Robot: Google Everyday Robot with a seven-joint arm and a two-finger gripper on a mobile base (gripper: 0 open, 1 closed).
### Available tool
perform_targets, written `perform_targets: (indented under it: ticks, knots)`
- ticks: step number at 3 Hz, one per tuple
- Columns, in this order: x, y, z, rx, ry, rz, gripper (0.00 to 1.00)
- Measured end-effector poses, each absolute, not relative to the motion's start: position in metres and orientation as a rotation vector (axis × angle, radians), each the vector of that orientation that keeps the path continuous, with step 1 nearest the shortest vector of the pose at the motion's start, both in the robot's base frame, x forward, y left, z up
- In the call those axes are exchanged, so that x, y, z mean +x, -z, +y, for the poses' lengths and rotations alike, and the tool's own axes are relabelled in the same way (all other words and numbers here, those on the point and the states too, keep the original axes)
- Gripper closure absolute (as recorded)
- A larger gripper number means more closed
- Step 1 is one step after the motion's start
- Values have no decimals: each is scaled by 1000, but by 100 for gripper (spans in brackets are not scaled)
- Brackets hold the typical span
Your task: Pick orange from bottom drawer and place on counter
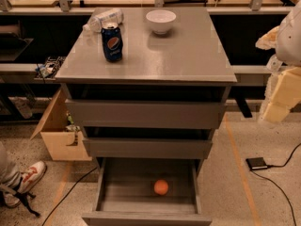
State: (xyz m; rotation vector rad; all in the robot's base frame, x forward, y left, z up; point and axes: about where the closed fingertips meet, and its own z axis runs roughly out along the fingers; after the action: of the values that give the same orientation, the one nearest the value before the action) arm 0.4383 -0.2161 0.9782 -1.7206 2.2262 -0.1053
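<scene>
The orange (161, 187) lies in the open bottom drawer (124, 194), right of centre, well below and left of the claw (278, 102) at the right edge. The claw is open. The fruit is small, round and smooth.

A glossy grey surface (188, 55) is seen over three grey drawers (146, 114). A bright orange (161, 187) is shown in the grey bottom drawer (146, 217). A blue can (112, 42) with a red-and-white logo and a white bowl (161, 21) are shown. A cream tool (278, 100) is seen at the right edge.
</scene>
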Motion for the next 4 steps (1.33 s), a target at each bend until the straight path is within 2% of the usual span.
perform_targets:
  ticks: [2,4]
  knots:
    - [436,-949,-212,-1685,65,2255,0]
    - [420,-815,-192,-1447,-73,2331,0]
